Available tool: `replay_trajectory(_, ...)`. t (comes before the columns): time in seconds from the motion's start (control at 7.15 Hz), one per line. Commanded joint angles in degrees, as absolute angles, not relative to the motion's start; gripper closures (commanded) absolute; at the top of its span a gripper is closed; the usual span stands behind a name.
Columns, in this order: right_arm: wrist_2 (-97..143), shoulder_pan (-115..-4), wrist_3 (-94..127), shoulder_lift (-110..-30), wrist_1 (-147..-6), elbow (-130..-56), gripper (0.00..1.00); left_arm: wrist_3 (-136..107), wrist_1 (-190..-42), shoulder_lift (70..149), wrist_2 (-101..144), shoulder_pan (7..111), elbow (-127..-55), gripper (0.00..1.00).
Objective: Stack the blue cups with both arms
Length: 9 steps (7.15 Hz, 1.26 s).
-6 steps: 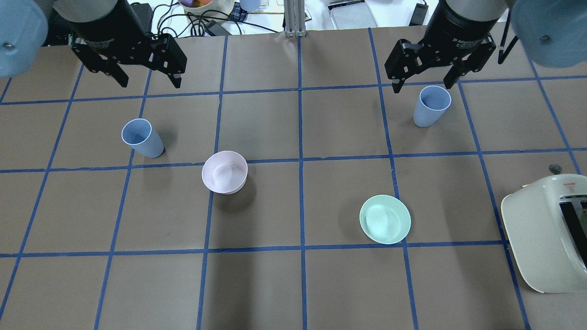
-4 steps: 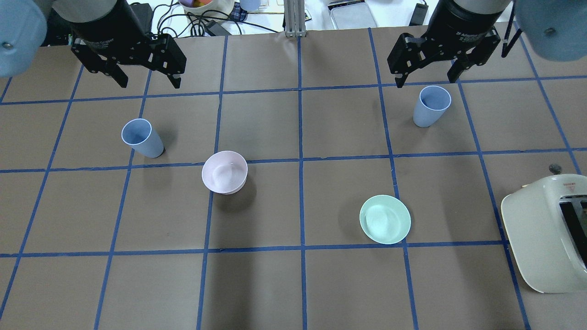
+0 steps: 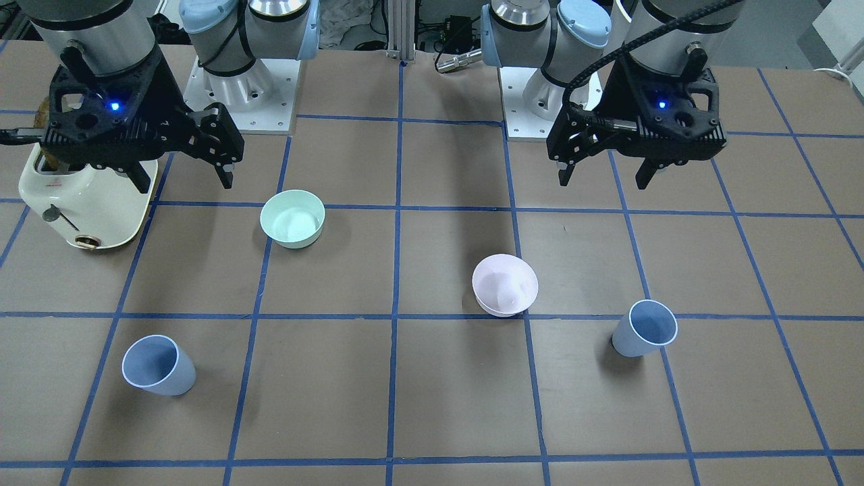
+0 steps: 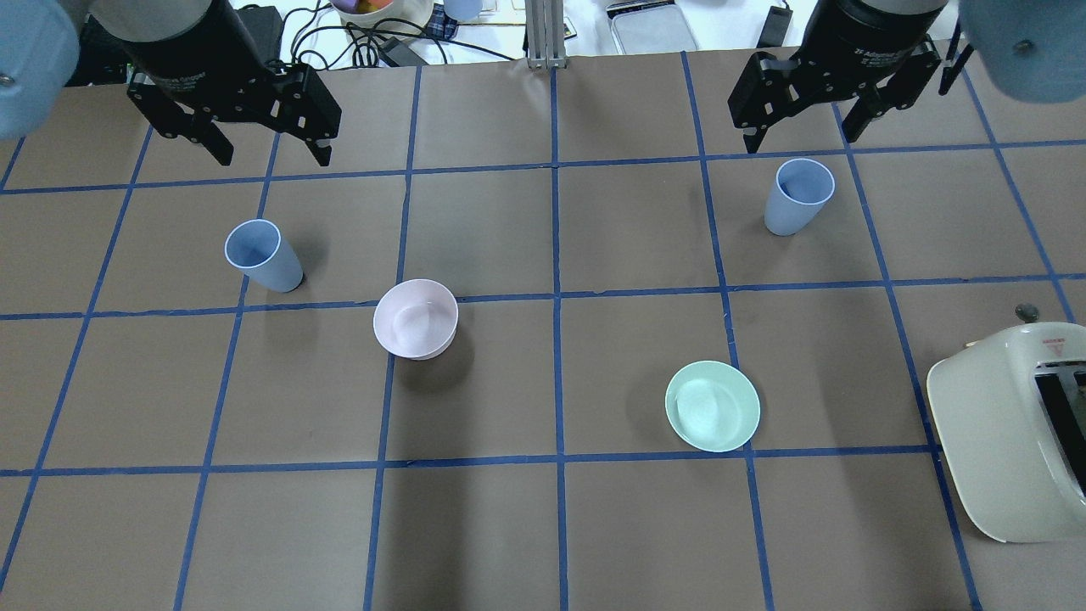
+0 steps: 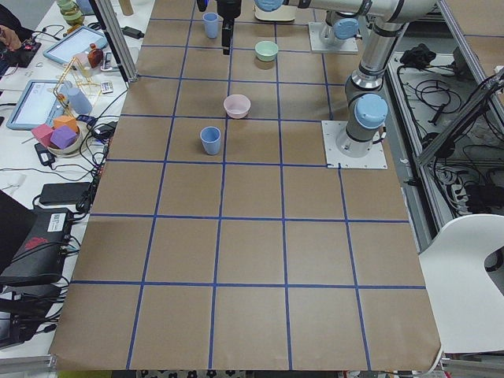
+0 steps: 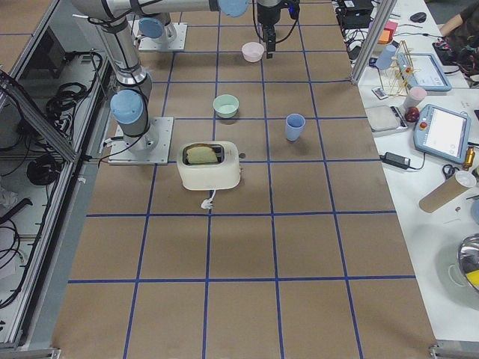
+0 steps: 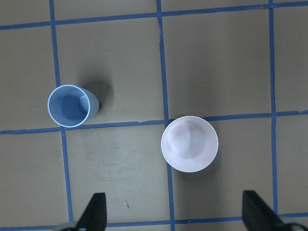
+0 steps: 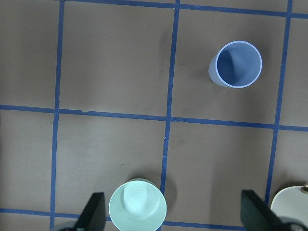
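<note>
Two pale blue cups stand upright and apart on the brown table. One cup [image 4: 261,255] is on the left, also in the left wrist view [image 7: 72,105]. The other cup [image 4: 796,197] is on the right, also in the right wrist view [image 8: 237,64]. My left gripper [image 4: 273,157] hangs open and empty above the table, on the robot's side of the left cup [image 3: 601,181]. My right gripper [image 4: 800,140] hangs open and empty just on the robot's side of the right cup [image 3: 183,183].
A pale pink bowl [image 4: 416,318] sits right of the left cup. A mint-green bowl [image 4: 713,406] sits in the right half. A cream toaster [image 4: 1010,433] stands at the right edge. Cables and clutter lie beyond the far table edge.
The right gripper has drawn back toward the robot's side, so it no longer overlaps the right cup's rim. Both grippers stay open. The cups have not moved.
</note>
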State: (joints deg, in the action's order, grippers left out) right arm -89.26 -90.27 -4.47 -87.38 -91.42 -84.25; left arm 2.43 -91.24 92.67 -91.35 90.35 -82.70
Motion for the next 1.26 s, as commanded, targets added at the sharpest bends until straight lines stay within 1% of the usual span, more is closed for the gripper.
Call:
replay_trajectory(0.0, -89.30, -90.35, -4.40, -87.36, -91.41, -84.29, 0.00, 2.46, -91.59, 95.08, -90.18, 89.83, -81.66, 0.00)
replay_trajectory(0.14, -89.21, -90.44, -4.57, -87.28, -91.49, -84.20, 0.00, 2.72, -91.41, 97.45, -90.18, 89.48, -81.39, 0.00)
replay_trajectory(0.28, -89.38, -90.35, -4.57, -87.36, -91.06, -84.37, 0.00, 2.99, -89.84, 101.73, -90.78, 87.82, -82.52, 0.00)
replay_trajectory(0.42, -89.30, -90.44, -4.48, -87.19, -91.40, -84.55, 0.00, 2.99, -85.04, 106.13, -91.23, 85.63, -83.57, 0.00)
replay_trajectory(0.7, -89.30, -90.35, -4.74, -86.05, -91.49, -84.38, 0.00, 3.34, -75.45, 112.30, -94.10, 81.50, -87.16, 0.00)
replay_trajectory(0.84, -89.12, -90.35, -4.66, -85.96, -91.67, -83.77, 0.00, 5.69, -66.54, 114.06, -95.96, 80.69, -90.49, 0.00)
replay_trajectory(0.98, -89.99, -90.35, -4.40, -86.39, -90.54, -83.15, 0.00, 5.80, -62.44, 115.39, -95.98, 80.34, -92.62, 0.00)
replay_trajectory(1.12, -90.78, -89.39, -4.83, -87.53, -87.31, -83.41, 0.00, 6.67, -62.75, 115.49, -95.89, 80.25, -93.77, 0.07)
